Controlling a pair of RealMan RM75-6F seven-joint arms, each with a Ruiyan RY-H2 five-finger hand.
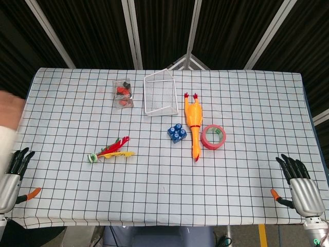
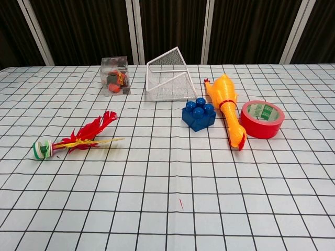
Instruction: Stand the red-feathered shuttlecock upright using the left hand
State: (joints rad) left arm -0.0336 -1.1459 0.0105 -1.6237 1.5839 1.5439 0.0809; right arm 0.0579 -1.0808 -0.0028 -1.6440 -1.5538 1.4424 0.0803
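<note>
The red-feathered shuttlecock (image 1: pixel 109 150) lies on its side on the checked tablecloth, left of centre, its green and white base (image 1: pixel 92 158) pointing left and its red and yellow feathers fanning right. The chest view shows the shuttlecock (image 2: pixel 78 138) flat too, with its base (image 2: pixel 41 149) at the left. My left hand (image 1: pixel 14 177) rests open at the table's near left edge, well left of and nearer than the shuttlecock. My right hand (image 1: pixel 299 185) rests open at the near right edge. Neither hand appears in the chest view.
A clear box of small parts (image 1: pixel 123 93) and a white wire basket (image 1: pixel 161 92) stand at the back. A blue toy brick (image 1: pixel 177 133), an orange rubber chicken (image 1: pixel 194 123) and a red tape roll (image 1: pixel 213 136) lie right of centre. A pale blurred shape (image 1: pixel 7 121) shows at the left edge.
</note>
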